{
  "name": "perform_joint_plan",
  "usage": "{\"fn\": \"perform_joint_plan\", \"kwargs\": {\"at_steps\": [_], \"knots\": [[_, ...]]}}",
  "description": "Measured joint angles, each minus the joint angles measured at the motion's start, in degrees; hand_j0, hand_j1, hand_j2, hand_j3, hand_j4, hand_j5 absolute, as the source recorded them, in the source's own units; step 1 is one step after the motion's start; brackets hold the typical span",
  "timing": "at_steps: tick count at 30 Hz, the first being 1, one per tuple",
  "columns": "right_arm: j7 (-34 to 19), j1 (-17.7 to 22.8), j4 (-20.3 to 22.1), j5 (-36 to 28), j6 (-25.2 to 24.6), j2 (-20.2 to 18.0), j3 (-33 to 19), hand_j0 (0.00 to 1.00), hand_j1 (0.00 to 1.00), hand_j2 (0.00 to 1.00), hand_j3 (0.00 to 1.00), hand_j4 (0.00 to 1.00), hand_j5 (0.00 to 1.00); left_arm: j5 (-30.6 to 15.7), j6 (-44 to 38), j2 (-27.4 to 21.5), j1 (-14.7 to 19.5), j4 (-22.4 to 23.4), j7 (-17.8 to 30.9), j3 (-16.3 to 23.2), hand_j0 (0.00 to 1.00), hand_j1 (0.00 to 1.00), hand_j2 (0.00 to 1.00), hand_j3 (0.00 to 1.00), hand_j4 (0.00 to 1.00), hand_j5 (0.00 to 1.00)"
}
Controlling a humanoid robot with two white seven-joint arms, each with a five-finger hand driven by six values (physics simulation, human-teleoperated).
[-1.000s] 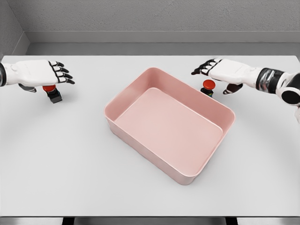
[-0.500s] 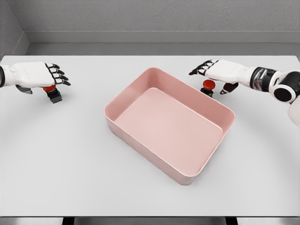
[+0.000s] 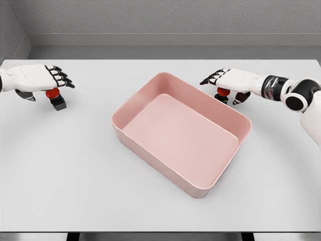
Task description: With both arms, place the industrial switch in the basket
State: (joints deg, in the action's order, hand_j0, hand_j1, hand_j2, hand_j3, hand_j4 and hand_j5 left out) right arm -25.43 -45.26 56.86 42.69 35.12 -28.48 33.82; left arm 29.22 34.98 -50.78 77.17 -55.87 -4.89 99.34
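Observation:
A pink rectangular basket (image 3: 123,118) sits in the middle of the white table, with nothing inside. One industrial switch (image 3: 55,98), red button on a black base, stands at the far left. My left hand (image 3: 46,78) hovers just above and behind it, fingers spread, holding nothing. A second red-buttoned switch (image 3: 221,94) stands just behind the basket's far right rim. My right hand (image 3: 228,81) is directly over it, palm down and fingers extended, partly hiding the button. I cannot tell whether the palm touches it.
The white table (image 3: 75,175) stretches wide around the basket. A grey wall (image 3: 160,20) and ledge run along the back. The right forearm (image 3: 286,90) comes in from the right edge.
The right hand has lowered and moved in over its switch. The right hand slid left and down onto its red button; the left hand drew back toward the left edge. Neither switch has moved.

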Motion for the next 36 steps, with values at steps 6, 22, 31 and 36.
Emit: {"fn": "perform_joint_plan", "kwargs": {"at_steps": [6, 22, 31, 36], "knots": [[0.0, 0.0, -0.88, 0.4, 0.0, 0.6, 0.0, 1.0, 1.0, 1.0, 1.0, 1.0, 1.0, -1.4, 0.0, 0.06, -0.18, 0.49, -0.01, -0.01, 1.0, 1.0, 1.0, 1.0, 1.0, 1.0], [-0.05, 0.0, -1.04, 1.33, 0.0, 1.28, 0.0, 1.0, 1.0, 1.0, 1.0, 1.0, 1.0, -6.16, 0.0, 1.18, -2.55, 1.34, 0.08, -0.08, 1.0, 1.0, 1.0, 1.0, 1.0, 1.0], [-0.05, 0.09, -1.07, 2.58, 0.0, 1.63, 0.0, 0.99, 0.99, 0.99, 0.99, 0.99, 0.99, -7.4, 0.0, 2.57, -3.43, 3.2, 0.08, -0.3, 1.0, 1.0, 1.0, 1.0, 1.0, 1.0], [-0.08, 0.09, -0.98, 3.18, 0.0, 1.69, -0.06, 0.85, 0.85, 0.85, 0.85, 0.85, 0.85, -7.77, 0.0, 3.08, -3.43, 3.48, 0.08, -0.25, 1.0, 1.0, 1.0, 1.0, 1.0, 1.0]]}}
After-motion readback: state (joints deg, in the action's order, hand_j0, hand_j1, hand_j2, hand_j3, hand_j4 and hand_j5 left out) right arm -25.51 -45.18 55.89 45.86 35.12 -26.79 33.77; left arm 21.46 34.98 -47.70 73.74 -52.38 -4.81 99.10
